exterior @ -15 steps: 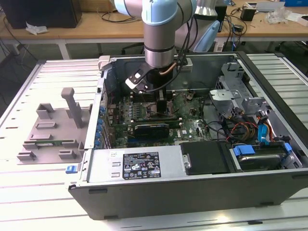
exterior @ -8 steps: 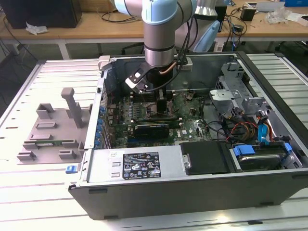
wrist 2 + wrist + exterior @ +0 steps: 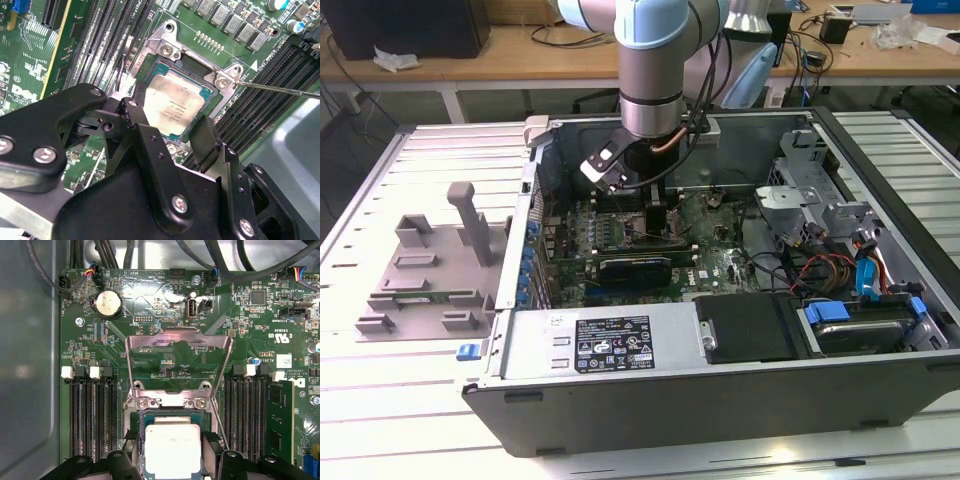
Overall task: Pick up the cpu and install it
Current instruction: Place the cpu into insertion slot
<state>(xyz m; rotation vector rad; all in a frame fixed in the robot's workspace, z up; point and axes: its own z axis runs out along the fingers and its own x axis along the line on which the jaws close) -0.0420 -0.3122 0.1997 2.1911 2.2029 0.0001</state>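
Observation:
The cpu, a small square chip with a silver-grey metal top, lies flat in the motherboard socket inside the open computer case. In both wrist views my gripper straddles it, one black finger beside each of two opposite edges, not closed on the chip. The first wrist view has the cpu between the fingertips, with the socket's metal load plate swung up and open beyond it. The exterior view has the gripper lowered over the middle of the motherboard.
A thin socket lever juts out beside the socket. Memory slots flank it on both sides. A long black card sits just in front of the gripper. A grey plastic tray with posts stands on the exterior view's left. Cables and drive bays fill the right.

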